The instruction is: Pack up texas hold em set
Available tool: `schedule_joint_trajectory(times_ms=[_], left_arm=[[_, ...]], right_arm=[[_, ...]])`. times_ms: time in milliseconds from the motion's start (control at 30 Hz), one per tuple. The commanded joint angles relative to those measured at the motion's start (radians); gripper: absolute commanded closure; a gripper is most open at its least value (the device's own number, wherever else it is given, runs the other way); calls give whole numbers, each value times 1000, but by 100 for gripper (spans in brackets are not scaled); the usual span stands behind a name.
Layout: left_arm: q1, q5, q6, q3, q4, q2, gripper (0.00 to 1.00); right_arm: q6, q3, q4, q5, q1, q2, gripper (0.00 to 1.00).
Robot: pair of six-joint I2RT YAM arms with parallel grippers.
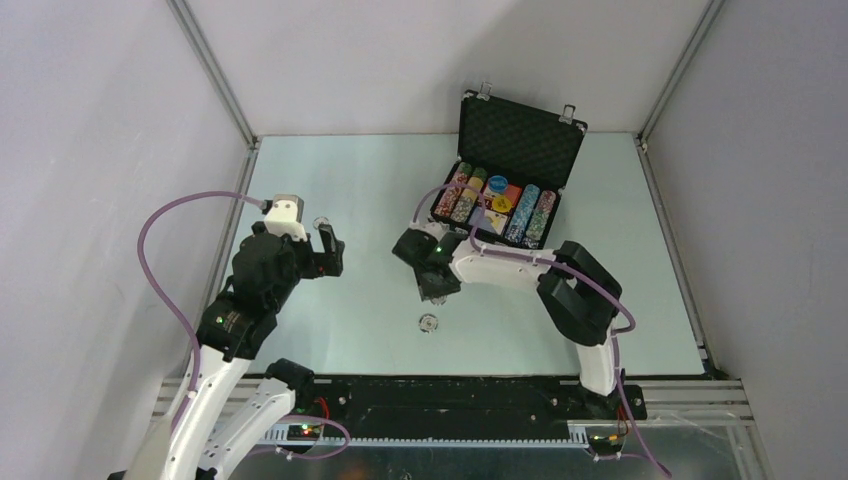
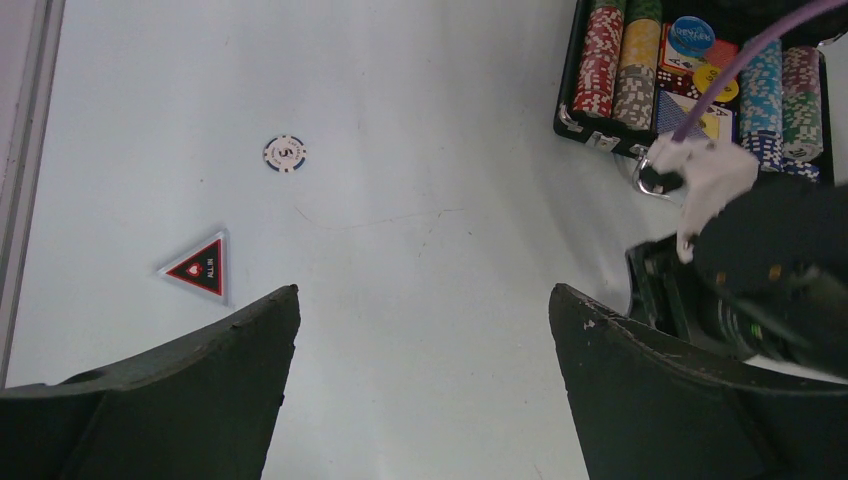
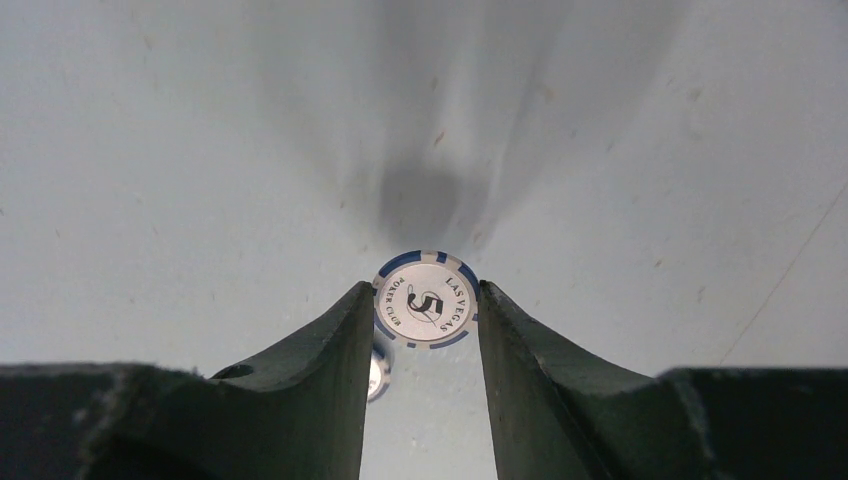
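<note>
**Top external view.**
- Black briefcase (image 1: 520, 140): open, at the far edge of the bench (image 1: 330, 330), right of its middle. The lid stands upright and the tray is filled with rows of chips and small discs.
- Left gripper (image 1: 334, 250): over the left half of the bench, jaws spread wide, nothing between them.
- Right gripper (image 1: 433, 292): near the bench's middle, between the briefcase and the near edge, fingers pointing toward the near edge.
- Round chip (image 1: 428, 323): just off those fingertips, on the near-edge side. This view does not show whether it is held or lying on the bench.

**Left wrist view.**
- Left gripper (image 2: 425, 300): fingers far apart, bare bench between them.
- Loose 5 chip (image 2: 285, 153): white with dark edge marks, flat on the bench.
- Triangular "ALL IN" piece (image 2: 200, 268): dark with a red border, flat on the bench, near the left edge and apart from the loose 5 chip.
- Briefcase (image 2: 566, 118): holds chip rows (image 2: 600, 50), a blue disc (image 2: 692, 35) and a yellow disc (image 2: 708, 78).
- Right arm (image 2: 770, 250): just in front of the briefcase.

**Right wrist view.**
- Right gripper (image 3: 425, 300): partly closed, pinching the Las Vegas chip (image 3: 425, 305) by its rim, printed "5" face toward the camera. The chip's shadow falls on the bench beyond it.
- Small pale round thing (image 3: 378, 372): mostly hidden behind one finger, not identifiable.
</note>
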Motion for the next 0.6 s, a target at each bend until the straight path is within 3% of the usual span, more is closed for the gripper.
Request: schedule_joint_trajectory(times_ms=[0, 567], left_arm=[[8, -3, -2, -8, 31, 4, 0], [9, -5, -2, -10, 32, 3, 0]], right_arm=[[59, -34, 12, 25, 79, -70, 55], [120, -59, 18, -5, 175, -47, 55]])
